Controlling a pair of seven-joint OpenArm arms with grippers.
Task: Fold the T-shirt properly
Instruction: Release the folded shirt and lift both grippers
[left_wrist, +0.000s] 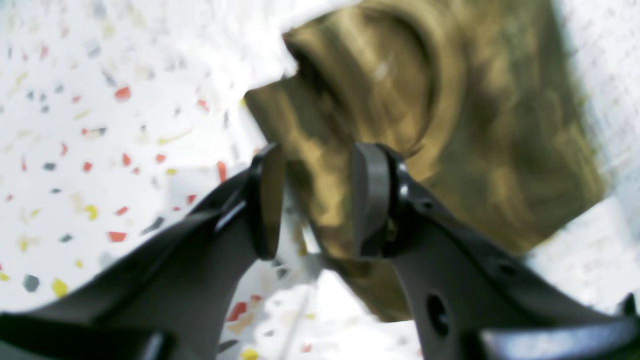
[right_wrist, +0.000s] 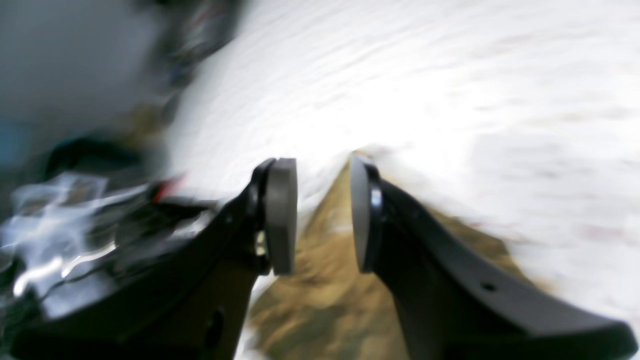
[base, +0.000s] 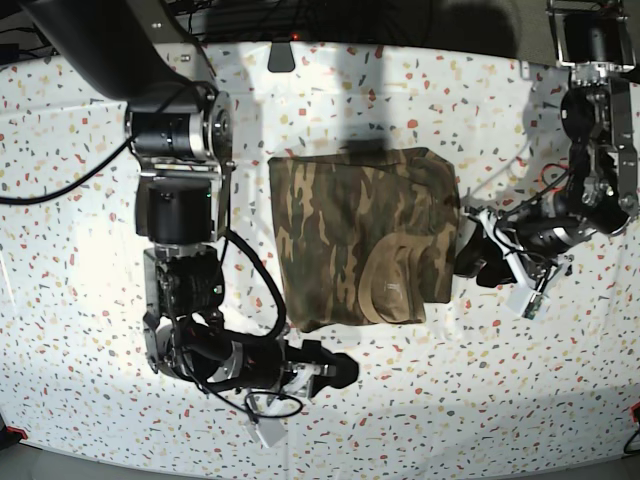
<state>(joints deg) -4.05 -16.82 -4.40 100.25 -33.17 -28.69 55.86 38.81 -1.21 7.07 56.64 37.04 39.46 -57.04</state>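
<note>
Both claws agape, left claw (left_wrist: 312, 200), right claw (right_wrist: 322, 215); T-shirt (base: 360, 235) seemingly folded; speckled tabletop (base: 80, 250).

left hand (left_wrist: 312, 200) jaws parted, right hand (right_wrist: 322, 215) jaws parted, both arms raised

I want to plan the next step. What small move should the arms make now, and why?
Probably pull both arms back a little. The shirt lies as a folded block on the table, and both the left gripper and the right gripper are open and holding nothing.

Bare table (base: 420, 400) surrounds the T-shirt (base: 360, 235); arms flank it.
</note>
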